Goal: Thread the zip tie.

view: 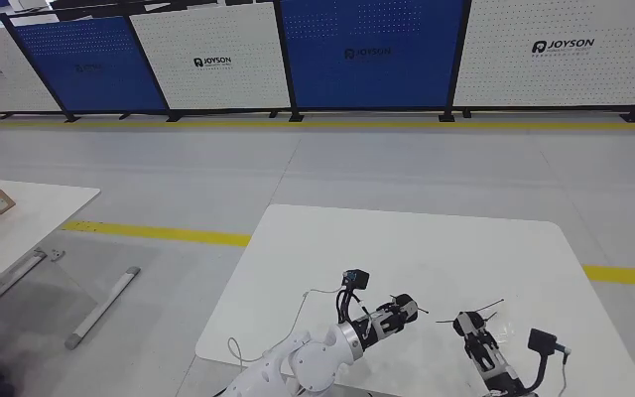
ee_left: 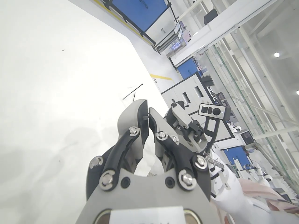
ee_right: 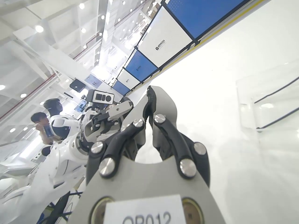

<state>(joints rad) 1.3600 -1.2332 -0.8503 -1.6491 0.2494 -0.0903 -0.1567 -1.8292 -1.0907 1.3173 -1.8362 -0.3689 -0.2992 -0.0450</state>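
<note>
The left arm (view: 298, 365) is sheathed in glossy white shells and ends in a silver ring (view: 349, 337) at the wrist. From there thin black cables (view: 344, 298) loop up to a black, box-shaped wrist camera (view: 355, 279). The left gripper (ee_left: 148, 115) has two pale grey metal fingers (ee_left: 130, 117) lined with black ribbed pads. Black link bars (ee_left: 114, 152) join them to the base, pinned with round silver screws (ee_left: 132, 130). The right gripper (ee_right: 149, 92) is built alike. Its grey base plate (ee_right: 149, 183) carries a white label (ee_right: 144, 208) with black print, flanked by two brass-coloured discs (ee_right: 192, 207).
</note>
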